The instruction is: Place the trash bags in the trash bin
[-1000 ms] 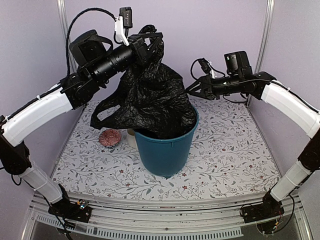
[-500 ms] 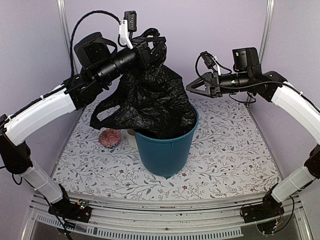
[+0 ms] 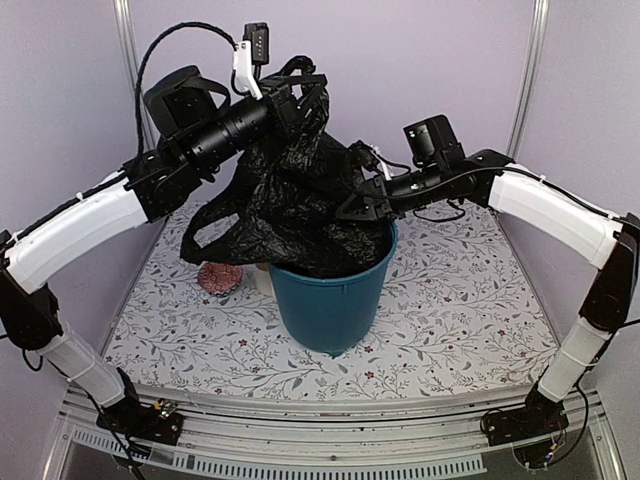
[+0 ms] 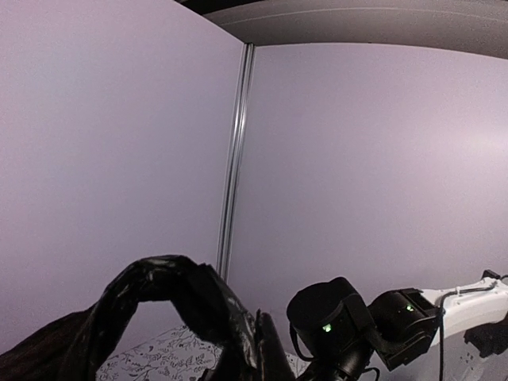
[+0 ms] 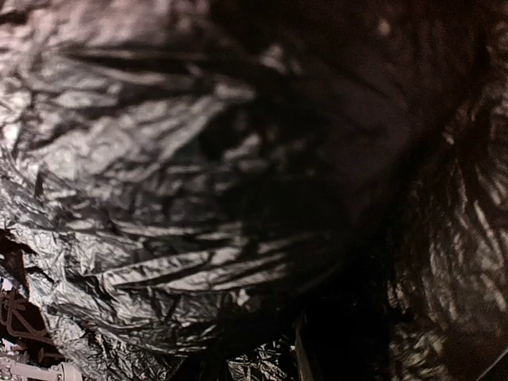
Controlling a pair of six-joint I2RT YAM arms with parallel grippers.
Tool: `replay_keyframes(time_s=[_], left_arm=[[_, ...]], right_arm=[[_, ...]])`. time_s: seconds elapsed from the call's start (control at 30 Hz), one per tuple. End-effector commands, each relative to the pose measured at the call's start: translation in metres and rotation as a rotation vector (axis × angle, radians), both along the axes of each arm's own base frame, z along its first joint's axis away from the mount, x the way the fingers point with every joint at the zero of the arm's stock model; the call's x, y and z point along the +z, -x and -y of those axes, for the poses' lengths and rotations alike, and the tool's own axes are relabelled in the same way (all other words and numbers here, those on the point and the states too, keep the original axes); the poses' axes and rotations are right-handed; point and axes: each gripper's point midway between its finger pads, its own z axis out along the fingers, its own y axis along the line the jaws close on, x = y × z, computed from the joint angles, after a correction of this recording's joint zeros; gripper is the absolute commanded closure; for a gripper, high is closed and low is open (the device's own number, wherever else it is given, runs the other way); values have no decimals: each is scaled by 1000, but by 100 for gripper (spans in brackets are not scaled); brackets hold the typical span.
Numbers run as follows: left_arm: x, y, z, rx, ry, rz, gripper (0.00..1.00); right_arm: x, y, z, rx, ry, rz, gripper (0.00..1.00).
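Note:
The black, crinkly trash bag (image 3: 290,210) hangs from my left gripper (image 3: 305,95), which is shut on its bunched top, high above the table. Its lower part sits inside the teal trash bin (image 3: 330,295), and one floppy handle loop droops to the left outside the rim. In the left wrist view a loop of the bag (image 4: 171,290) arches beside one dark finger (image 4: 279,357). My right gripper (image 3: 352,208) presses into the bag's right side just above the bin's rim. Black plastic (image 5: 198,198) fills the right wrist view and hides the jaws.
A cream mug (image 3: 263,272) and a round pinkish-red object (image 3: 220,275) sit on the flowered tablecloth (image 3: 450,300) just left of the bin. Lilac walls with metal posts (image 3: 125,40) close in the back and sides.
My right arm has swung left and down from open air until its gripper meets the bag's right side. The left gripper still holds the bag's top in about the same place.

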Motion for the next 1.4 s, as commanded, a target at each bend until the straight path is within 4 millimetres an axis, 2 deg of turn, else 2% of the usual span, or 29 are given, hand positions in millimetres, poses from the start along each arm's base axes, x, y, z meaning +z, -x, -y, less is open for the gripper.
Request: replay_keyframes(time_s=[0.0, 0.13, 0.23, 0.33, 0.4, 0.5, 0.57, 0.63, 0.73, 0.87, 1.0, 1.13, 1.23, 1.37], left_arm=[[-19, 2, 6, -20, -11, -41, 100], [-28, 5, 11, -53, -17, -55, 100], [-21, 15, 11, -90, -15, -45, 100], [-10, 32, 7, -152, -15, -27, 100], [-7, 45, 7, -214, -28, -30, 100], [-4, 63, 5, -295, -43, -53, 100], [-2, 72, 5, -341, -47, -67, 100], [2, 82, 5, -386, -49, -76, 100], [10, 92, 5, -438, -38, -86, 100], [13, 99, 6, -461, -38, -93, 100], [4, 89, 5, -403, -46, -111, 100], [-5, 82, 1, -354, -51, -136, 100], [-14, 81, -5, -329, -57, -149, 100], [-26, 78, -9, -295, -69, -162, 100]], right_arm=[[15, 5, 0, -4, 4, 5, 70], [54, 37, 20, 49, -59, 79, 62], [84, 64, 40, 73, -112, 146, 54], [92, 66, 54, 57, -135, 168, 50], [91, 48, 63, -12, -128, 168, 51], [89, -3, 80, -192, -93, 160, 53], [89, -35, 84, -279, -83, 159, 54], [82, -63, 77, -314, -60, 156, 55], [70, -92, 55, -285, -57, 133, 57], [62, -107, 27, -235, -68, 112, 59], [54, -92, 8, -153, -53, 105, 60], [50, -55, -5, -60, -24, 126, 60], [39, -34, -12, -9, 17, 137, 60], [14, -28, -10, -10, 77, 111, 61]])
